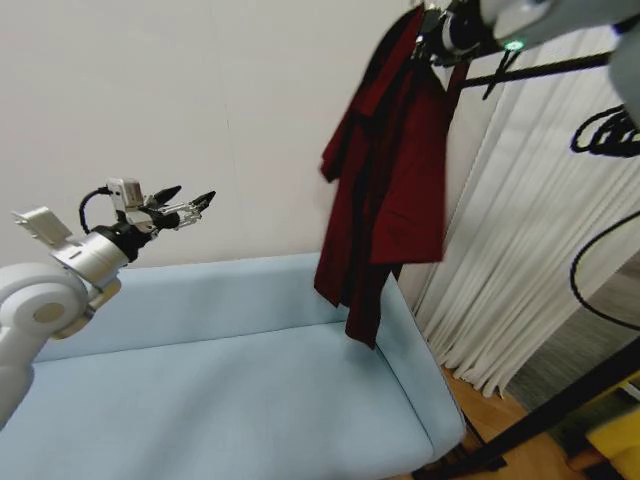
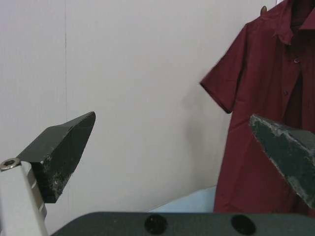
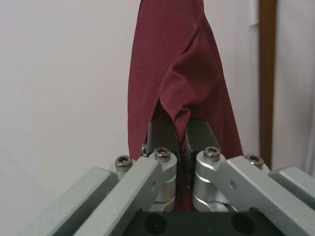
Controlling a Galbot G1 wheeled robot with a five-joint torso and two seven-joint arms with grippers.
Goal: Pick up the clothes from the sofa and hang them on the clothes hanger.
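A dark red short-sleeved shirt [image 1: 390, 170] hangs from the top right, above the right end of the light blue sofa [image 1: 230, 400]. My right gripper [image 1: 432, 32] is up at the shirt's collar beside the black rail [image 1: 550, 70] of the clothes rack. In the right wrist view the right gripper [image 3: 181, 140] is shut on a fold of the red shirt [image 3: 182, 83]. My left gripper [image 1: 190, 207] is raised over the sofa's left part, open and holding nothing. The left wrist view looks past its open fingers [image 2: 64, 147] at the hanging shirt [image 2: 270, 108].
A white wall stands behind the sofa. White curtains [image 1: 520, 250] hang at the right. The rack's black slanted leg [image 1: 560, 410] crosses the floor at lower right, with black cables [image 1: 600, 135] beside the rail. The sofa seat is bare.
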